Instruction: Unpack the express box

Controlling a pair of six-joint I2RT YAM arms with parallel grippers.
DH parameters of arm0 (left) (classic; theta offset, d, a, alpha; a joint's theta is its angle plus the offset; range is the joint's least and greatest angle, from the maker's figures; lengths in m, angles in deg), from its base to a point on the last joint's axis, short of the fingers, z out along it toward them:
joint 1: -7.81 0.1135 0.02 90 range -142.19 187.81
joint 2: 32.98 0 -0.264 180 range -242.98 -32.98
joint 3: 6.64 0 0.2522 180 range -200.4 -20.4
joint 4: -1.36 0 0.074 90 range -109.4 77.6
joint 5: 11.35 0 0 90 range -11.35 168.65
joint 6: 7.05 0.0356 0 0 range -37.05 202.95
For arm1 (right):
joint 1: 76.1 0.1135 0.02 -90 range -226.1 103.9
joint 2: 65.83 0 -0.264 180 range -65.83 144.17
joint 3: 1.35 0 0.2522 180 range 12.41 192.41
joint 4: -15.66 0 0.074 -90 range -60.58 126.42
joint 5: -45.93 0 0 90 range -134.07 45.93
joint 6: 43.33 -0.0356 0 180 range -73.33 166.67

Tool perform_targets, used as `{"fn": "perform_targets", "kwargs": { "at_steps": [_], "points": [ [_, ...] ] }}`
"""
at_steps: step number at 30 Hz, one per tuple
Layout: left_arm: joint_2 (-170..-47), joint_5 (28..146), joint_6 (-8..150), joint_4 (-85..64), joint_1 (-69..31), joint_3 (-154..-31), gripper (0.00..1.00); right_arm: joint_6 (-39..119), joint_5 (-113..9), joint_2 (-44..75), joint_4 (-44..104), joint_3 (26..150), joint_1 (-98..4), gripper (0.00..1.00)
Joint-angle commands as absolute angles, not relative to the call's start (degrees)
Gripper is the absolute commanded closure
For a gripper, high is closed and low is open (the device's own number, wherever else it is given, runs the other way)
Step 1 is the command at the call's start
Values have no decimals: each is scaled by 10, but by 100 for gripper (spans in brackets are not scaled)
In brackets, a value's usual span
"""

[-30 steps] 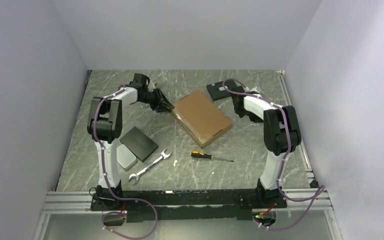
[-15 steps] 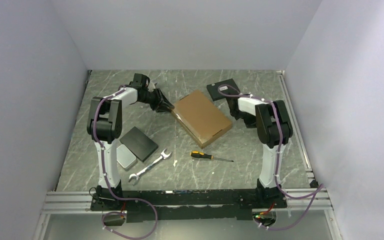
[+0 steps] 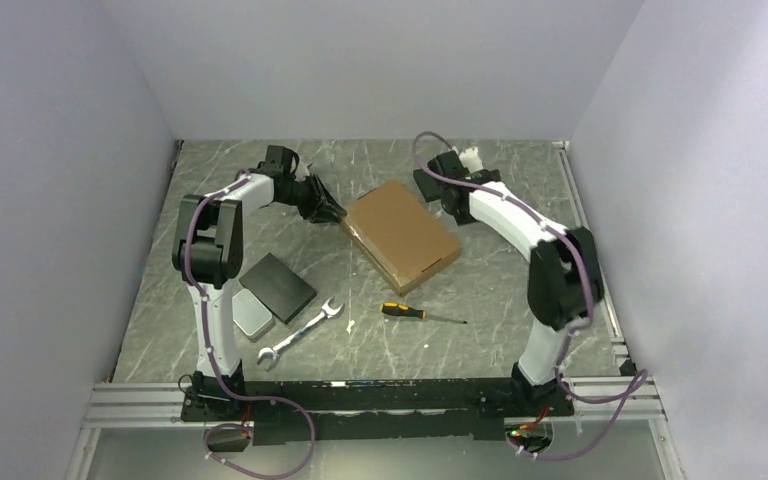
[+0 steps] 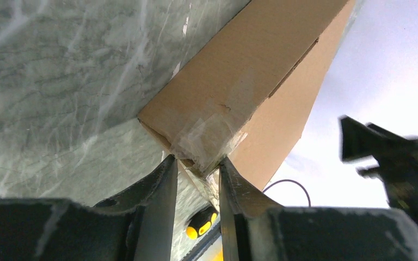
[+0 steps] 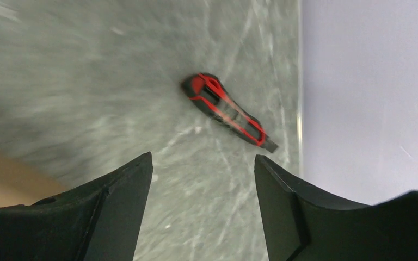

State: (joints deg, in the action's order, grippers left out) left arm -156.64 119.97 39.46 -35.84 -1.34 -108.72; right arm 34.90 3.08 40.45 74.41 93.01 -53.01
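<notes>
The express box (image 3: 402,233), a flat brown cardboard mailer, lies shut at the middle of the table. My left gripper (image 3: 335,212) is at its left corner. In the left wrist view the taped corner of the box (image 4: 234,92) sits pinched between the jaws of my left gripper (image 4: 197,168). My right gripper (image 3: 452,200) hangs over the table beyond the box's far right edge. In the right wrist view my right gripper (image 5: 202,157) is open and empty above bare table, and a red and black utility knife (image 5: 228,111) lies ahead of it.
A small black box (image 3: 427,180) lies partly under the right arm. A dark grey slab (image 3: 278,287), a silver tin (image 3: 250,315), a wrench (image 3: 300,335) and a yellow-handled screwdriver (image 3: 415,313) lie nearer the front. The right wall (image 5: 370,81) stands close beyond the knife.
My right gripper has opened from shut, and the right arm has swung toward the far side, over the small black box. The left arm and the box have not moved.
</notes>
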Motion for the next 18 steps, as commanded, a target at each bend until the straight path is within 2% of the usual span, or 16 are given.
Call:
{"fn": "perform_targets", "kwargs": {
  "at_steps": [1,2,4,6,10,13,15,18],
  "points": [
    [-1573,1057,444,-396,5,-1081,66,343,-74,256,709,955,-488,28],
    [-1571,1056,447,-396,6,-1081,66,344,-130,215,682,937,-484,27],
    [-1563,1056,453,-392,11,-1079,63,341,-215,133,614,887,-483,19],
    [-1554,1057,461,-387,14,-1076,60,333,-255,72,574,845,-483,19],
    [-1531,1064,477,-368,16,-1066,48,326,-269,-12,565,803,-483,19],
    [-1509,1090,484,-349,15,-1057,39,325,-272,-73,561,758,-484,10],
    [-1491,1104,499,-343,13,-1056,32,327,-269,-114,557,737,-483,1],
    [-1427,1078,532,-337,12,-1042,25,329,-252,-165,570,740,-485,0]
  ]
}}
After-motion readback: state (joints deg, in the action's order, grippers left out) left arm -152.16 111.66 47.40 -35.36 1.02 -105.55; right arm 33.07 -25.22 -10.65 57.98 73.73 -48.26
